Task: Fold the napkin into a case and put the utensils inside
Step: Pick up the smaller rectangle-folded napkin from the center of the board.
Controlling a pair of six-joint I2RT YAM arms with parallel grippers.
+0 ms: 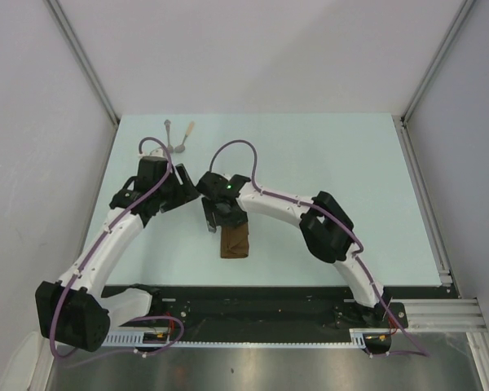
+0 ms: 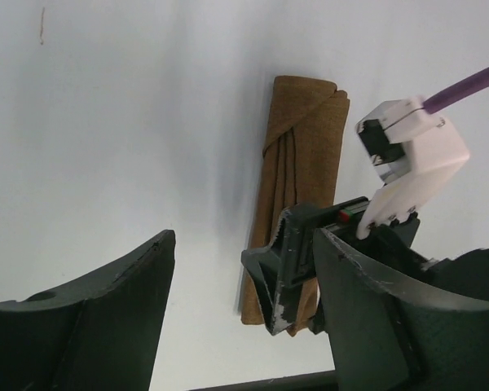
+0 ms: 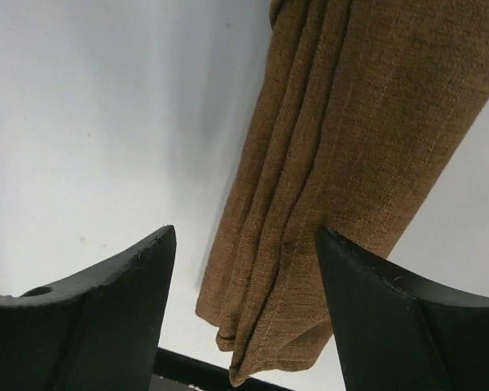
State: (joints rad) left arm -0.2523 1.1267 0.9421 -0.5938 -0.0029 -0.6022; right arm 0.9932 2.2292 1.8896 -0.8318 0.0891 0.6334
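top view: far end of the case (image 1: 235, 244) hidden under the right jaws. utensils (image 1: 180, 147), 11 o'clock on the tabletop (image 1: 326, 163), too small to tell heads. right wrist view: case cut off at the 12 o'clock edge.

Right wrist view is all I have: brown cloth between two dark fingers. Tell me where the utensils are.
Observer: The utensils lie together near the far edge of the table, left of centre, well apart from the case.
Operator: Report the left tool.
Observer: The left tool is open and empty, off to the left of the case, not touching it.
Operator: Describe the end of the case I can't see.
Observer: In the left wrist view that end is closed by a diagonal flap, and the whole case is a narrow rectangle.
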